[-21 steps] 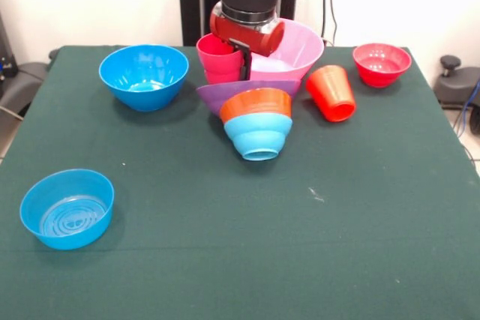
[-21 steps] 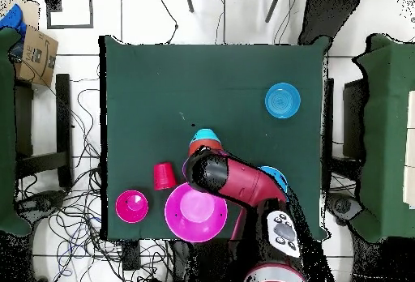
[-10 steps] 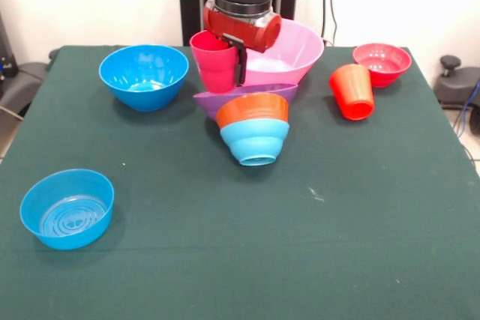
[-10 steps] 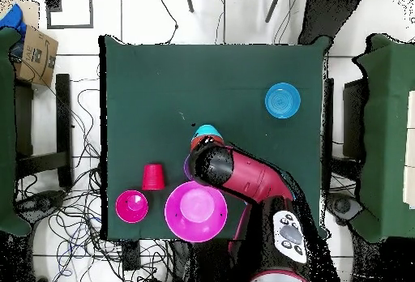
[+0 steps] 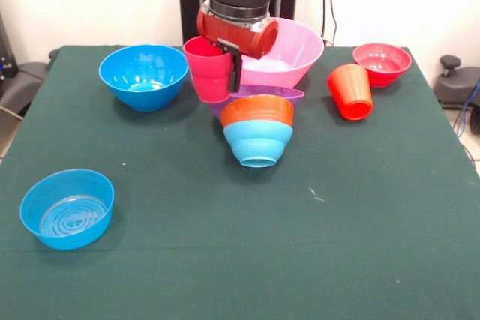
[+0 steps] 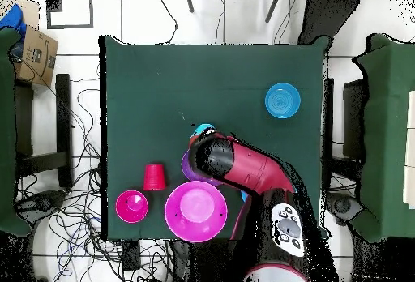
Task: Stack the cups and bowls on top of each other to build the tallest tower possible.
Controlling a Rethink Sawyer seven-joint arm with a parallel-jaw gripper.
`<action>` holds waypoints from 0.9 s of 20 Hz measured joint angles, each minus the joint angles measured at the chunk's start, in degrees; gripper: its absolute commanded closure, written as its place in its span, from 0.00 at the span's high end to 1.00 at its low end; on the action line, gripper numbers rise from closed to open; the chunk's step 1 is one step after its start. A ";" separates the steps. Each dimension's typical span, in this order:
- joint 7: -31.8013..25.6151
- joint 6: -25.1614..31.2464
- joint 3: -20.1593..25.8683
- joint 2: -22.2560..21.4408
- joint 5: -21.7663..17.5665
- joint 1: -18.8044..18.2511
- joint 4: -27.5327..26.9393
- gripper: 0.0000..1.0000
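Only the front view shows the jaws clamped on the rim of the stepped pinkish-red cup, held upright beside the pink bowl; overhead, the arm hides it.

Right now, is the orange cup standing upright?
No, the orange cup lies tipped on the table, its base facing the camera, beside the red bowl.

1 bowl nested in another bowl
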 measured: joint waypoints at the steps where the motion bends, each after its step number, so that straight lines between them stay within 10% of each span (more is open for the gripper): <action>1: 0.00 0.00 -0.03 0.14 0.00 0.05 -0.19 0.00; 18: 0.00 -0.01 0.03 8.31 -0.01 -2.76 -5.31 0.00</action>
